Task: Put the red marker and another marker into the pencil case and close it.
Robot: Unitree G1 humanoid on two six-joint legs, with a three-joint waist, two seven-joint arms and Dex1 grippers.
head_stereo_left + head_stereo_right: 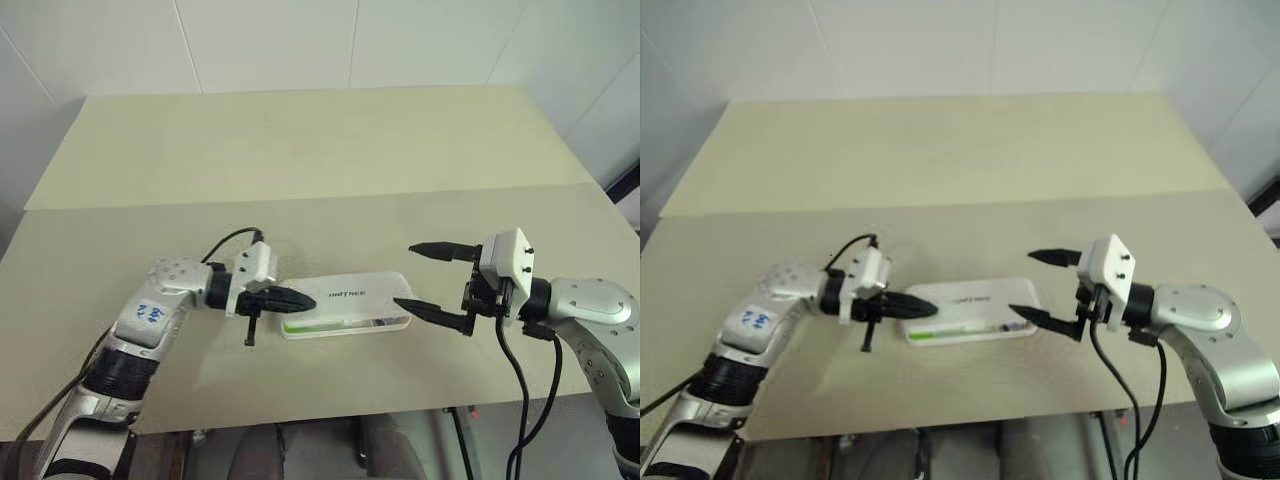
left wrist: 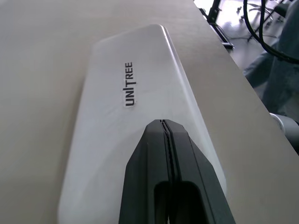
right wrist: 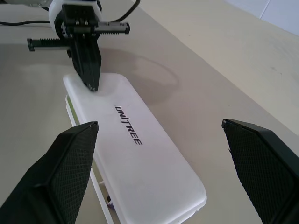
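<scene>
Centrally on the beige table (image 1: 300,180) lies the pencil case (image 1: 350,295), white, "UNITREE" on its lid; lid lowered but not fully down, a gap left along the near edge; through that gap a lime-green marker (image 1: 320,323) shows inside, with a small dark bit near the case's right end that I cannot identify; left gripper (image 1: 303,298) has its two black fingers pressed together, tip resting on the lid at the case's left end, holding nothing; right gripper (image 1: 420,277) hangs just beside the case's right end, fingers spread wide, one fingertip (image 1: 405,303) close to the case's right end, the other well above it; nothing between them.
</scene>
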